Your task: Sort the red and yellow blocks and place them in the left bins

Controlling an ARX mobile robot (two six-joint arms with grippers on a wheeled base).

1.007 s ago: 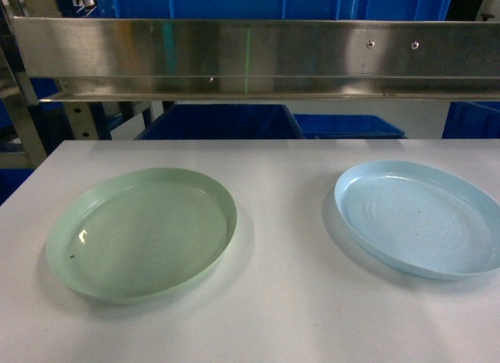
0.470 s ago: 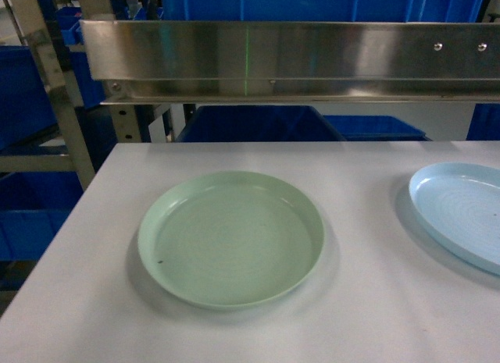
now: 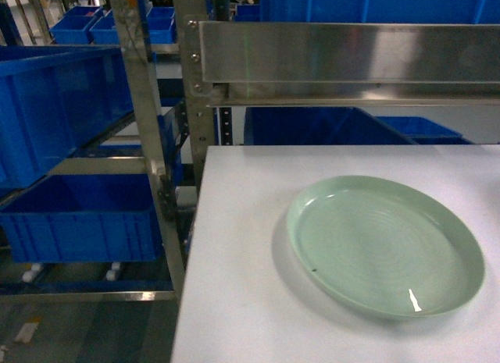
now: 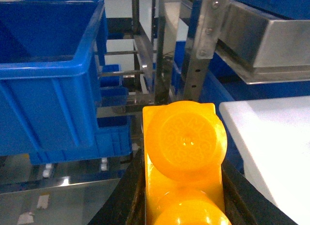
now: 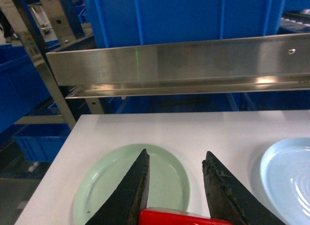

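Carrying both blocks toward the bins, by the look of it. Best bet: keep both grips firm while swinging left, get squarely over a bin mouth before letting go, and keep the two colours in separate bins.

Left claw [image 4: 184,196] clamped around a glossy yellow plastic block with round raised studs [image 4: 185,152], black jaws pressed against both long sides. Right claw [image 5: 177,186] parted only a little, with the edge of a smooth red plastic block [image 5: 181,217] peeking out low between the jaws; probably gripped, though the contact itself is cut off by the frame.

Big blue moulded plastic bins [image 3: 78,215] sitting on a brushed steel rack [image 3: 144,105] off to the left, the nearest one ribbed and open-topped [image 4: 48,89]. Matte white tabletop [image 3: 234,300] carrying a shiny pale green round plate with faint rings [image 3: 383,246]; pale blue round plate [image 5: 290,181] further right.
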